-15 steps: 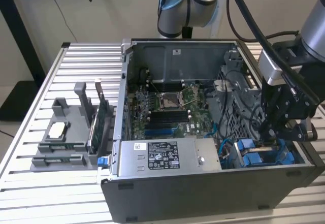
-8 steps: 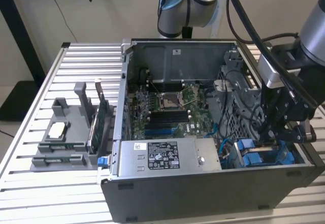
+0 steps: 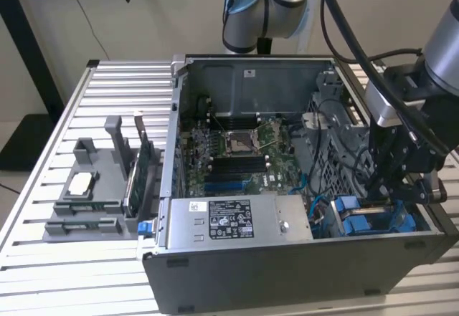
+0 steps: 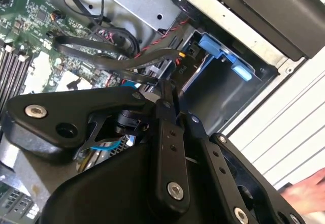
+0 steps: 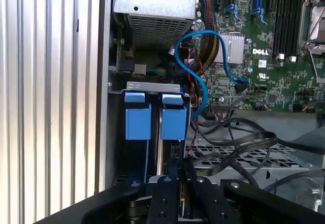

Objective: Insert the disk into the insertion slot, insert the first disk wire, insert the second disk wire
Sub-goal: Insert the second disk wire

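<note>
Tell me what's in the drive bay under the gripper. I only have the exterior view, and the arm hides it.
Observer: In the first wrist view, one blue carrier and a second blue carrier sit side by side in the bay, their ends level.
Operator: Say which one the gripper lines up with.
Observer: The gripper lines up with the second blue carrier, the one nearer the motherboard.
Operator: Report any wires near it.
Observer: Black cables lie loose across the perforated metal cage beside that carrier, and a blue cable curves past its end.
</note>
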`<action>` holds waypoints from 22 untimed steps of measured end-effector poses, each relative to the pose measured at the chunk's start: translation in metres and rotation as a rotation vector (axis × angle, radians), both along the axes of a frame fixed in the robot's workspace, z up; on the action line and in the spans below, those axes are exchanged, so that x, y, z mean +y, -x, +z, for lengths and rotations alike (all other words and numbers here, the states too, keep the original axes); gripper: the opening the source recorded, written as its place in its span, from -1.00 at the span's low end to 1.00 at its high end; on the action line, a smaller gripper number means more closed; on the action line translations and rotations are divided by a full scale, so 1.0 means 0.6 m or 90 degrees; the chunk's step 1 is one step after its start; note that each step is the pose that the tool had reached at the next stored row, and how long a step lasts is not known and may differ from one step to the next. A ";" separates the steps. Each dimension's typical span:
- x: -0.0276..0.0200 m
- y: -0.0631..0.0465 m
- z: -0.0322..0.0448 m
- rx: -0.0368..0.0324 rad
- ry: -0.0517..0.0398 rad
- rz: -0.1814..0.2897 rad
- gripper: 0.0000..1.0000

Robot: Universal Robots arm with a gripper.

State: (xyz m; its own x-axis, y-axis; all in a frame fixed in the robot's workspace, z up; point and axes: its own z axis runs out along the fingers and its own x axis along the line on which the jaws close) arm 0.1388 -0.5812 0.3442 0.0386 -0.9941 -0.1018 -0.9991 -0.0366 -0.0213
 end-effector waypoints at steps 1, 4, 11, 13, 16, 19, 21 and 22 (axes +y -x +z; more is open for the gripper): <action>0.0000 0.000 0.000 0.0000 -0.0001 0.000 -0.68; 0.0000 0.000 -0.002 0.0000 -0.0007 0.000 -0.68; 0.0000 -0.001 -0.010 0.0000 -0.0010 0.000 -0.68; 0.0000 -0.001 -0.013 -0.0002 -0.0008 0.000 -0.68; 0.0000 -0.001 -0.012 0.0004 -0.0017 0.000 -0.65; 0.0001 -0.001 -0.002 0.0036 -0.0016 -0.001 -0.52; 0.0000 -0.001 0.004 0.0054 -0.0016 -0.001 -0.52; 0.0000 -0.001 0.006 0.0057 -0.0016 -0.001 -0.52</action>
State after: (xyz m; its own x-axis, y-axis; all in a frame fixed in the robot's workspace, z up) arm 0.1395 -0.5812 0.3477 0.0362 -0.9939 -0.1046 -0.9993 -0.0351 -0.0125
